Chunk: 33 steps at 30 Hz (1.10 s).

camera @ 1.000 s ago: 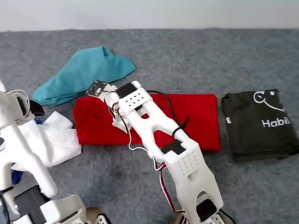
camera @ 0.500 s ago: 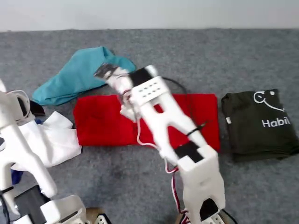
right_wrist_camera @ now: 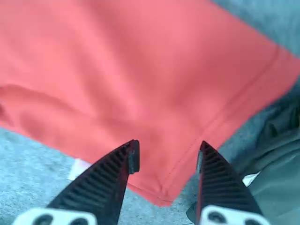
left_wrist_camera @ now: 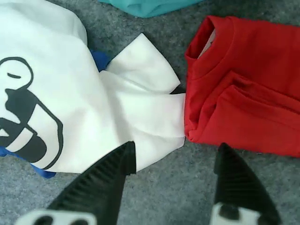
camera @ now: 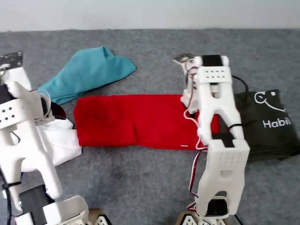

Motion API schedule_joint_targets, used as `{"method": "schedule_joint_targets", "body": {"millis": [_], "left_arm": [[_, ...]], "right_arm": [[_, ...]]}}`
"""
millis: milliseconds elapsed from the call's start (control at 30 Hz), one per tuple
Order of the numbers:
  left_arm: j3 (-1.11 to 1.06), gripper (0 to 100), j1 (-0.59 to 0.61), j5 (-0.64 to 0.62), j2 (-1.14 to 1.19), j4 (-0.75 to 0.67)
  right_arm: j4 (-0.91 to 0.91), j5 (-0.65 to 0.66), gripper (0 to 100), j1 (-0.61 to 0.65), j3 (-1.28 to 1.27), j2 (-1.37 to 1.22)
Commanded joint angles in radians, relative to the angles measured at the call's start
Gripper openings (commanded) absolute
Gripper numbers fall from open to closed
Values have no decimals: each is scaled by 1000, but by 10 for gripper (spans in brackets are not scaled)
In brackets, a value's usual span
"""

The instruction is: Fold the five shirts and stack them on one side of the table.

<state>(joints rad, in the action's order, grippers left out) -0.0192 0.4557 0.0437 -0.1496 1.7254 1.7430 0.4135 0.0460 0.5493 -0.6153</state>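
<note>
A red shirt lies folded into a long strip across the table's middle. My right gripper hangs open above the hem corner of the red shirt, at its right end beside the dark green shirt. My left gripper is open above the gap where the white printed shirt meets the collar end of the red shirt. In the high view the right arm covers the strip's right end and the left arm stands over the white shirt.
A crumpled teal shirt lies at the back left. The dark green shirt sits folded at the right. A blue shirt peeks from under the white one. Grey carpet covers the table.
The right arm swung from the red shirt's left end to its right end. The left arm shifted to the right, above the white shirt.
</note>
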Motion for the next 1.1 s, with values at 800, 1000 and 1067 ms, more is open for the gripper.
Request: {"method": "schedule_joint_targets", "body": {"millis": [800,1000,1067], "left_arm": [[2,272,-18,15,-32,5],[2,272,-18,15,-32,5],[2,272,-18,15,-32,5]], "right_arm": [[-85,-3,205,-174,43,-154],[-87,-8,204,-127,43,-208],[-87,-5,204,-104,43,-220]]}}
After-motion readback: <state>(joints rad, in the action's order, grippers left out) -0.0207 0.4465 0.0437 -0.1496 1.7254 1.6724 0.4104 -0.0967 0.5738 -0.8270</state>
